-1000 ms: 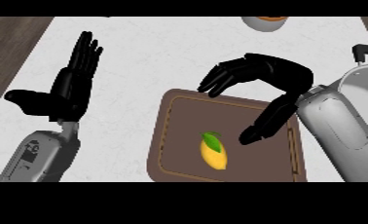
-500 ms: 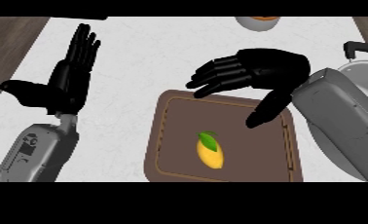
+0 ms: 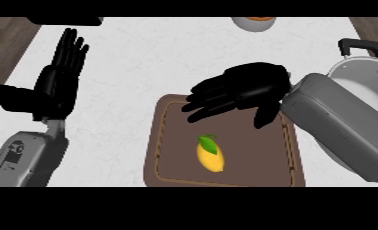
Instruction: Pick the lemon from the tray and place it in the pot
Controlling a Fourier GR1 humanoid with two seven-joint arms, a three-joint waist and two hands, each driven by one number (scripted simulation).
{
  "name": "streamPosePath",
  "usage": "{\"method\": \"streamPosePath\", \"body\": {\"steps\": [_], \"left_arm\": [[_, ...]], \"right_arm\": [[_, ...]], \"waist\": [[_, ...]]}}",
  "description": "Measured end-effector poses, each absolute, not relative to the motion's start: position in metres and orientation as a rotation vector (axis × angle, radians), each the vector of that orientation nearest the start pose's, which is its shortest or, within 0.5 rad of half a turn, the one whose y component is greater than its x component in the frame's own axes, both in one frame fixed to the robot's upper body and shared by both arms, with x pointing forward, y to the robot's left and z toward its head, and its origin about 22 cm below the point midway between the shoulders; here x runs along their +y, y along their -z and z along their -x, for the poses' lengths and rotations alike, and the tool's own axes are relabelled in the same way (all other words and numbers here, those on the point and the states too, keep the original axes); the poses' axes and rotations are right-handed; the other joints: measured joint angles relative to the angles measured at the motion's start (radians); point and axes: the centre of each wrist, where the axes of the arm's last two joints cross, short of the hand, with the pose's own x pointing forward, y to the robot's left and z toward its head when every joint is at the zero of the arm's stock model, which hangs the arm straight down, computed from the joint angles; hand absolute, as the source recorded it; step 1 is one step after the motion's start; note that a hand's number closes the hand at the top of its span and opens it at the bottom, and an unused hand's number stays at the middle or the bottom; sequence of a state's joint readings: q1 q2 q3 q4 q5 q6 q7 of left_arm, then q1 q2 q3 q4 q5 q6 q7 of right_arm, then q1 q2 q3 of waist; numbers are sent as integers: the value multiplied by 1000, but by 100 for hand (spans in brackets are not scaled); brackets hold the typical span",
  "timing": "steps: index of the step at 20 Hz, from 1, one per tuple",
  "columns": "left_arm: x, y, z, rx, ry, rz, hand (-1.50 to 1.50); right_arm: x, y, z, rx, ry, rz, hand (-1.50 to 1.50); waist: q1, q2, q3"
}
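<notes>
Lemon (image 3: 210,155) is found on the brown tray (image 3: 170,139), toward 6 o'clock. Right robot hand (image 3: 240,91) is held released over the tray's 12 o'clock edge; best lowered toward 6 o'clock, then closed across the lemon's middle. At 9 o'clock the left robot hand (image 3: 55,81) is rested open. Versus earlier, the right robot hand is shifted nearer the lemon.
</notes>
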State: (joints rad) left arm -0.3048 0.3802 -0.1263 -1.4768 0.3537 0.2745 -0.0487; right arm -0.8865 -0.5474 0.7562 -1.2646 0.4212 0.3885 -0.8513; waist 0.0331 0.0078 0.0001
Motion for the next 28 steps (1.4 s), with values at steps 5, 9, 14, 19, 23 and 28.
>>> {"method": "streamPosePath", "body": {"steps": [5, 9, 14, 19, 23, 28], "left_arm": [[259, -79, -310, -1767, -40, -93, 0], [268, -77, -305, -1768, -36, -95, 0], [260, -75, -303, -1767, -41, -95, 0], [268, -79, -306, -1766, -44, -101, 0], [266, -82, -304, -1766, -35, -103, 0], [270, -79, -308, -1761, -43, -109, 0]], "right_arm": [[-132, -108, -359, 2081, 2581, 543, -150], [-125, -92, -358, 2002, 2639, 553, -150], [-122, -70, -356, 1969, 2637, 574, -150], [-119, -63, -353, 1987, 2597, 600, -150], [-110, -53, -345, 1978, 2589, 594, -150], [-105, -42, -342, 1967, 2618, 530, -150]], "waist": [[-14, -4, 0], [-16, -5, 0], [-20, -5, 0], [-25, -6, 0], [-27, -7, 0], [-30, -7, 0]]}}
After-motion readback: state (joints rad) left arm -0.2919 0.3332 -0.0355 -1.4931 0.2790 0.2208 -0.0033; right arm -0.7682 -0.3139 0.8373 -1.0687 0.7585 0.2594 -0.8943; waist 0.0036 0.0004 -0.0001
